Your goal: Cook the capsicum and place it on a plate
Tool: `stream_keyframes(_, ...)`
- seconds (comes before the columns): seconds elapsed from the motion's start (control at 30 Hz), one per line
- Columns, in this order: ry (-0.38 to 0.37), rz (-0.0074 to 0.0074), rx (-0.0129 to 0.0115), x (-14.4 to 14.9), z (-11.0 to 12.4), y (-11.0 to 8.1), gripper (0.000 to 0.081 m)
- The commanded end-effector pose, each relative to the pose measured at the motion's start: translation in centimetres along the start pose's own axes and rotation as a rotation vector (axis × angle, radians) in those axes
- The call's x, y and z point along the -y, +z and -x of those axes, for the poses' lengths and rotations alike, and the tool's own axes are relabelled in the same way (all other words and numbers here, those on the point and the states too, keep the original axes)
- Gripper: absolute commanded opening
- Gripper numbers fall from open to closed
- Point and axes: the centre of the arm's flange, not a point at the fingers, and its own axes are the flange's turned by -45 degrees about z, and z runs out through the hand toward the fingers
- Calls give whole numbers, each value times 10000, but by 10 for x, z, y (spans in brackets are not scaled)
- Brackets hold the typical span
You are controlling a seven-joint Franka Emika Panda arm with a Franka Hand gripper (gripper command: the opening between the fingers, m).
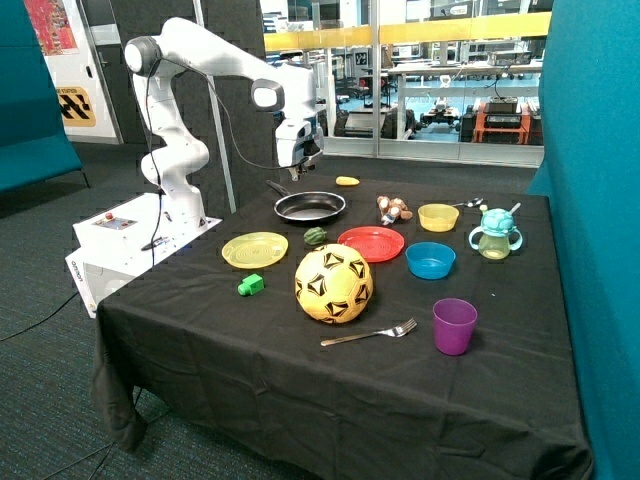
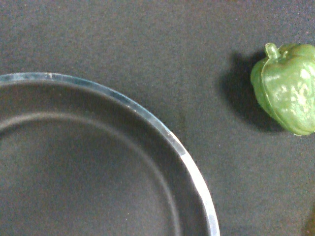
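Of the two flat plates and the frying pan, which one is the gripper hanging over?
The black frying pan. The gripper hangs above its edge; the yellow plate and the red plate lie nearer the ball, either side of the capsicum.

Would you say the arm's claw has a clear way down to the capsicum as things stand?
Probably yes. The capsicum lies uncovered on the cloth between the pan and the ball, apart from both. The claw hangs above the pan's edge, nothing below it blocking the way.

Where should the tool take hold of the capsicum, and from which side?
Probably from above, closing across the rounded body of the capsicum, not its small stem. It lies on the cloth between the pan and the red plate, so side approaches look crowded.
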Motion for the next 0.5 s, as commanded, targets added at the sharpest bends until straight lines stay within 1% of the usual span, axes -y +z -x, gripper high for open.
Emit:
stream_keyframes(0.0,-1144,29,13,1,-1,0,808)
stream_keyframes(0.07,-1013,29,12,-8,1,3,808)
stream_keyframes(0.1,-1012,29,12,-10,1,3,762)
stream_keyframes(0.13,-973,29,12,-12,1,4,554)
stream_keyframes(0.17,-947,29,12,-14,1,5,449)
stream_keyframes(0.2,-911,29,12,-15,1,5,396)
stream_keyframes(0.23,-889,29,12,-18,1,6,370)
stream_keyframes(0.3,-836,30,12,-21,0,8,353)
stream_keyframes(0.47,-660,30,12,-32,-1,15,367)
